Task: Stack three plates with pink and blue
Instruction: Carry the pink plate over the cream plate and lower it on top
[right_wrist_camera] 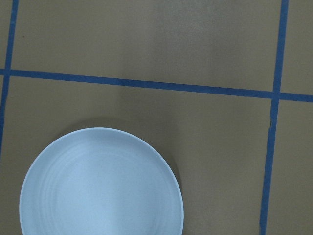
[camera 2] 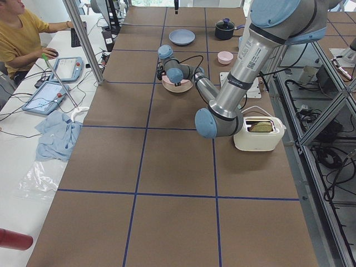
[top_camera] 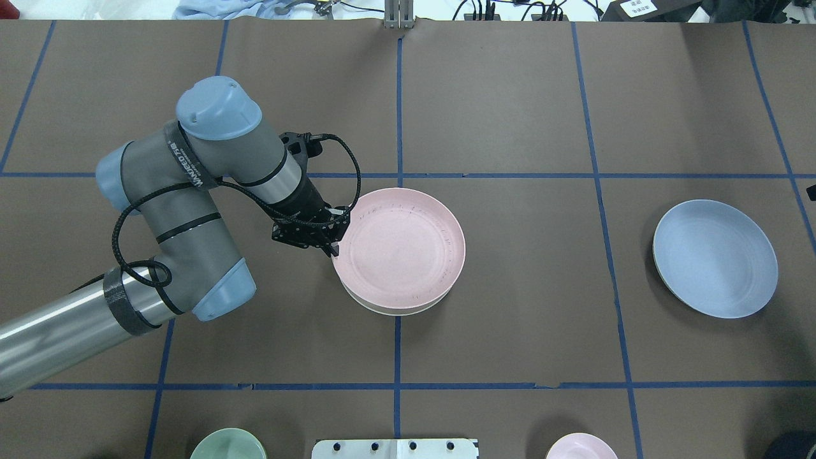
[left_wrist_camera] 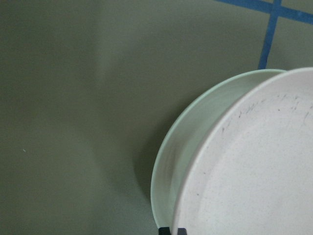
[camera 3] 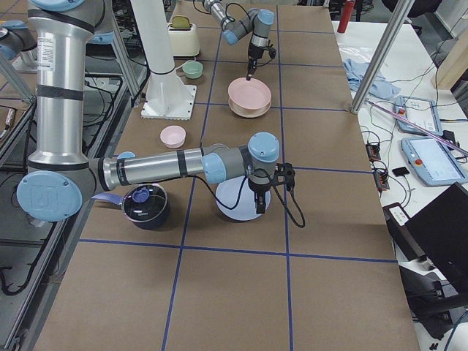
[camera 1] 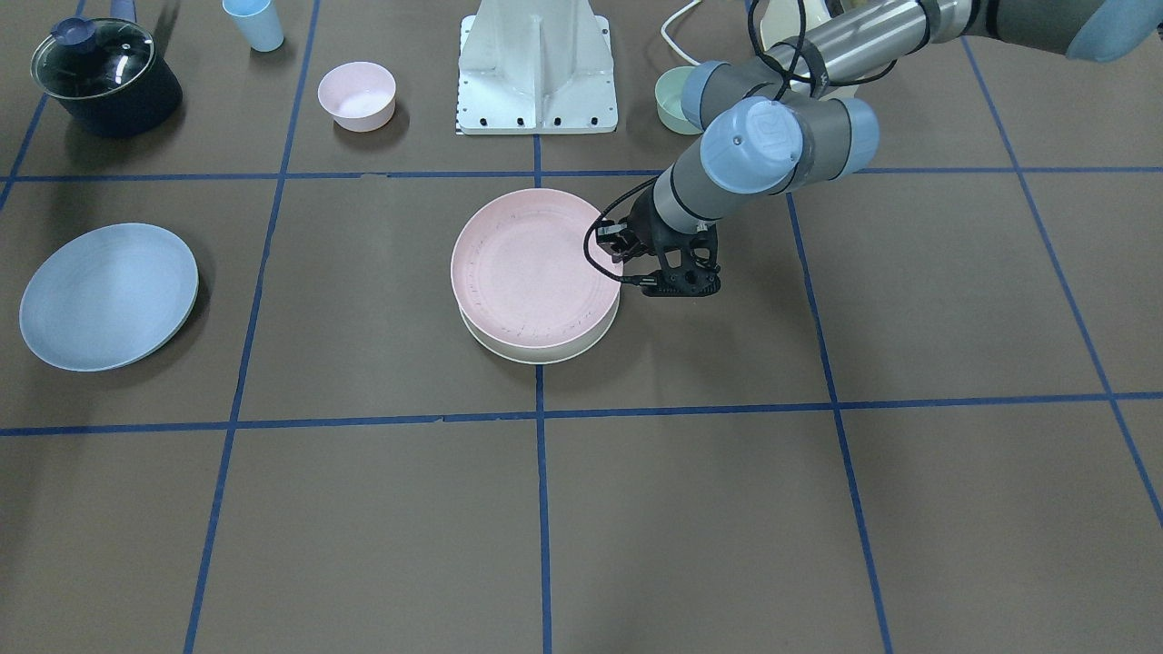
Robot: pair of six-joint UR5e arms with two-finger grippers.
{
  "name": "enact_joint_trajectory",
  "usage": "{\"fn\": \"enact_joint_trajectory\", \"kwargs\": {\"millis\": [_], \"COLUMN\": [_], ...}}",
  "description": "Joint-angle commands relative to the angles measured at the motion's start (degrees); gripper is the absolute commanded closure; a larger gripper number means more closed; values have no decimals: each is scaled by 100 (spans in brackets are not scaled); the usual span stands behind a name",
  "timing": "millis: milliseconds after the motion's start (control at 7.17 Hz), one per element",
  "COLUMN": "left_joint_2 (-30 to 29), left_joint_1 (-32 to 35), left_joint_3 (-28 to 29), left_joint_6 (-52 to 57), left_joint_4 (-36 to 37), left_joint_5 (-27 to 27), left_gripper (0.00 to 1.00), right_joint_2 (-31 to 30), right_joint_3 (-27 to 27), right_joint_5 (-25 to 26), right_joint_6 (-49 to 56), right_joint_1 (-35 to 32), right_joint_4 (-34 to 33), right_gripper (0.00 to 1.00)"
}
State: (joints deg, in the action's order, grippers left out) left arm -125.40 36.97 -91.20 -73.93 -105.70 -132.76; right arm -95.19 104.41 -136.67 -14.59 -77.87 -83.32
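Note:
The pale pink plate (top_camera: pixel 400 247) is held slightly offset just above the cream-white plate (top_camera: pixel 389 310) at the table's middle. My left gripper (top_camera: pixel 334 246) is shut on the pink plate's rim on the robot's left side; it also shows in the front view (camera 1: pixel 623 272). In the left wrist view the pink plate (left_wrist_camera: pixel 254 171) is over the cream plate (left_wrist_camera: pixel 195 132). The pale blue plate (top_camera: pixel 715 258) lies alone on the robot's right. My right gripper (camera 3: pixel 258 207) hovers over the blue plate (camera 3: pixel 235 202); it is open. The right wrist view shows only the blue plate (right_wrist_camera: pixel 100 183).
A dark pot with a glass lid (camera 1: pixel 104 77), a light blue cup (camera 1: pixel 254 23), a small pink bowl (camera 1: pixel 357 95) and a small green bowl (camera 1: pixel 670 102) stand near the robot base (camera 1: pixel 536 73). A toaster (camera 2: pixel 258 133) stands by the left arm's base.

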Motion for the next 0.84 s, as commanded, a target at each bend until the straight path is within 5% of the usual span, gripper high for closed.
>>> {"fn": "enact_joint_trajectory", "kwargs": {"millis": [0, 558, 698], "left_joint_2": [-19, -11, -10], "left_joint_1": [-76, -76, -85], "left_joint_3": [41, 287, 287], "left_joint_6": [1, 10, 10], "left_joint_4": [-74, -478, -478], "left_joint_5": [83, 92, 92], "left_gripper": [100, 100, 82], "right_joint_2": [0, 0, 9], "right_joint_3": [-8, 1, 1], "right_joint_5": [0, 0, 0], "right_joint_6": [0, 0, 0], "right_joint_1": [0, 0, 0], "right_joint_4": [0, 0, 0], "right_gripper": [0, 0, 0]}}
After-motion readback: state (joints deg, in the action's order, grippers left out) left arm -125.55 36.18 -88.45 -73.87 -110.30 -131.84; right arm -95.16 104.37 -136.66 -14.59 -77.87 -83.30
